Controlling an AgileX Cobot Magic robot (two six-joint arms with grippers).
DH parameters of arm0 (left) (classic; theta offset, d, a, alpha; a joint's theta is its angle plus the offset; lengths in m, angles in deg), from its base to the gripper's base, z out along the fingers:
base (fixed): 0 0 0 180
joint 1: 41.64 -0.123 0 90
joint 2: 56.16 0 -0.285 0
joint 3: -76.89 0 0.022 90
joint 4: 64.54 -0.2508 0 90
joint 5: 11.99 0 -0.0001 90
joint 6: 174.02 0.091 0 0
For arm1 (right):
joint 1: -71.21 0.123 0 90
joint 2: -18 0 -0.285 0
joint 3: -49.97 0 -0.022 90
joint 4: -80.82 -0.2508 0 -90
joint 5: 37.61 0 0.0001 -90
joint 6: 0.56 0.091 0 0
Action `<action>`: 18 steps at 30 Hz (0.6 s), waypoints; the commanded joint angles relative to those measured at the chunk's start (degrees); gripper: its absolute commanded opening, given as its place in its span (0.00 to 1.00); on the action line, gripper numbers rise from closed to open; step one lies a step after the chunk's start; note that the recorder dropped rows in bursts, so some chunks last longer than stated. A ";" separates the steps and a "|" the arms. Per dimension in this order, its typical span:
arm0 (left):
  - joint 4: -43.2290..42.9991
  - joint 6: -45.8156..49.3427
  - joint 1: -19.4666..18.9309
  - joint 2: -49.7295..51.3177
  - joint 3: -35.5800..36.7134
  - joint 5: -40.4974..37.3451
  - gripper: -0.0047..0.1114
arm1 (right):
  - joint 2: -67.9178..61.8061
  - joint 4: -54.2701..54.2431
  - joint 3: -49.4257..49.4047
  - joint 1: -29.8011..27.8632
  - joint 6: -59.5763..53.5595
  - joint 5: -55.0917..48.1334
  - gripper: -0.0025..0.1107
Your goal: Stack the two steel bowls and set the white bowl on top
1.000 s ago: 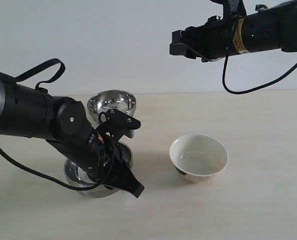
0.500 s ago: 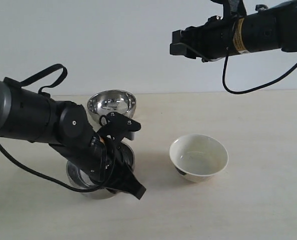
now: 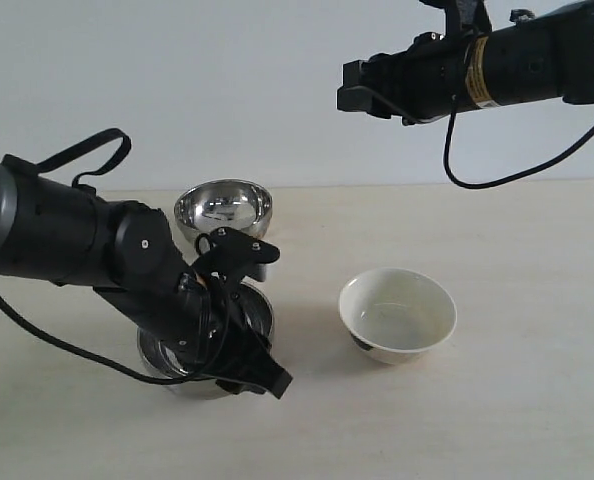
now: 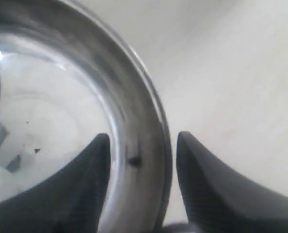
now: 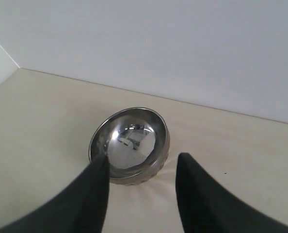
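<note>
The wider steel bowl [image 3: 157, 352] [image 4: 47, 111] rests on the table at the front left. My left gripper [image 3: 252, 365] [image 4: 143, 141] is open, its jaws straddling that bowl's near rim, one inside and one outside, with a gap showing on the outer side. The smaller dimpled steel bowl [image 3: 224, 208] [image 5: 132, 143] stands upright just behind it. To the right stands the white bowl [image 3: 397, 315], empty, with a dark mark low on its side. My right gripper [image 3: 352, 88] [image 5: 141, 160] hangs open high above the table, holding nothing.
The beige table [image 3: 517, 400] runs back to a plain white wall. My left arm's black body and cable loop [image 3: 87, 150] lie over the table's left part. A cable [image 3: 517, 170] droops from the right arm.
My left gripper's jaws have spread apart around the wide steel bowl's rim. The bowl and gripper have shifted slightly right. The right arm has not moved.
</note>
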 commanded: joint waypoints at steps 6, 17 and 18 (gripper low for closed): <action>-0.44 -0.70 0.16 -6.50 0.18 -2.31 0.39 | 0.16 -0.11 -0.27 -0.39 -0.63 -0.17 0.37; -6.67 -6.07 -5.46 -23.98 0.18 -2.81 0.39 | -5.61 -0.11 1.63 6.05 -4.98 -12.71 0.37; -7.18 -6.07 -5.46 -25.66 0.18 -2.94 0.39 | -6.07 -0.11 1.74 6.65 -5.24 -12.69 0.37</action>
